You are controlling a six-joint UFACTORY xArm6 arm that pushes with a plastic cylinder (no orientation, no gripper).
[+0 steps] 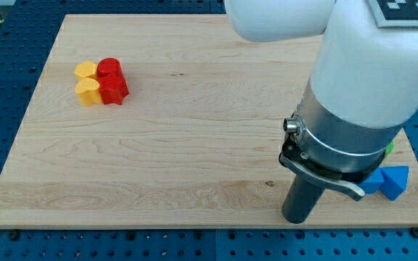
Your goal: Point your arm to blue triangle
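Note:
The blue triangle (395,181) lies at the view's bottom right, near the board's right edge. A second blue block (372,181) touches its left side and is partly hidden by the arm. My tip (297,219) rests on the board near the bottom edge, well to the left of the blue triangle and apart from it. The arm's big white and grey body (361,94) covers the view's upper right.
Two yellow blocks (86,70) (88,92) and two red blocks (109,69) (113,89) sit clustered at the top left. A sliver of a green block (390,148) peeks out beside the arm at the right edge. The wooden board (194,145) lies on a blue perforated table.

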